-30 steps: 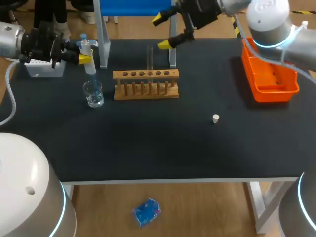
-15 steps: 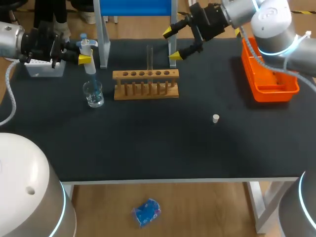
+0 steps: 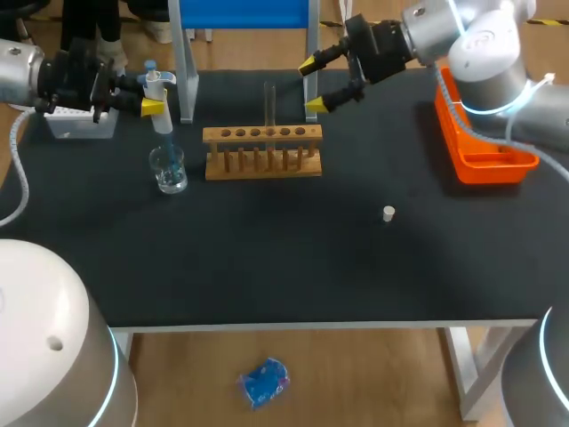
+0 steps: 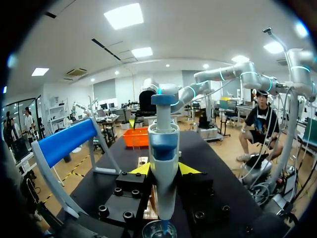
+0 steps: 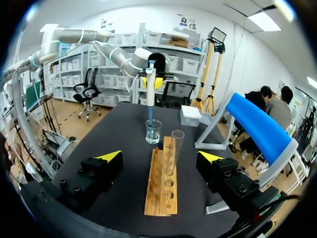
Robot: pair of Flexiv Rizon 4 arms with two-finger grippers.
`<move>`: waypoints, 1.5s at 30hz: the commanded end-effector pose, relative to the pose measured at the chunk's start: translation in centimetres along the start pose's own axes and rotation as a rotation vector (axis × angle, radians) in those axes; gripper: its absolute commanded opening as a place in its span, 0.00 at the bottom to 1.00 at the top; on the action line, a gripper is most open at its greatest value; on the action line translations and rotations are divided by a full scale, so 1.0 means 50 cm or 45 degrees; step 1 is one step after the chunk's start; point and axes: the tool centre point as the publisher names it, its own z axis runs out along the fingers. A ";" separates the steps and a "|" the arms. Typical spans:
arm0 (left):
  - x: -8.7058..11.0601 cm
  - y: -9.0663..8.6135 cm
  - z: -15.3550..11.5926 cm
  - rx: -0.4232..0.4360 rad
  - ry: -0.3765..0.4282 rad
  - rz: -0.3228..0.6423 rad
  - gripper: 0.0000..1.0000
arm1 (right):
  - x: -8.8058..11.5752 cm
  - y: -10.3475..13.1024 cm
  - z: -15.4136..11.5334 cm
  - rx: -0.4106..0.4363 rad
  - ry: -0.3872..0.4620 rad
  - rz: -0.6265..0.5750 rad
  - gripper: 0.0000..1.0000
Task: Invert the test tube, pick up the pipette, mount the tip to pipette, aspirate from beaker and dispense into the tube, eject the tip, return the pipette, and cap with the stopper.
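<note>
Upright pipette (image 4: 163, 153), tip in beaker (image 3: 168, 171); tube (image 3: 269, 107) upright in rack (image 3: 262, 136); stopper (image 3: 388, 213) apart.

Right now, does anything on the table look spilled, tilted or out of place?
Nothing looks spilled or tilted. Only the white stopper sits alone on the table, well apart from the rack.

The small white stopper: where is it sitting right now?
In the head view the stopper lies by itself on the right half of the black table, closer to the camera than the wooden rack and left of the orange bin.
</note>
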 end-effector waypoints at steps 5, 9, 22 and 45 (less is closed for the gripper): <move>0.002 -0.003 -0.001 -0.003 -0.001 0.000 0.00 | -0.002 -0.008 0.006 -0.009 -0.020 0.041 1.00; 0.002 -0.003 -0.001 -0.003 -0.001 0.000 0.00 | -0.004 -0.011 0.007 -0.015 -0.017 0.071 1.00; -0.001 -0.015 -0.002 -0.022 0.004 0.004 0.00 | -0.004 -0.011 0.007 -0.015 -0.017 0.071 1.00; -0.007 -0.101 -0.021 -0.116 0.005 0.072 0.00 | -0.004 -0.011 0.007 -0.015 -0.017 0.071 1.00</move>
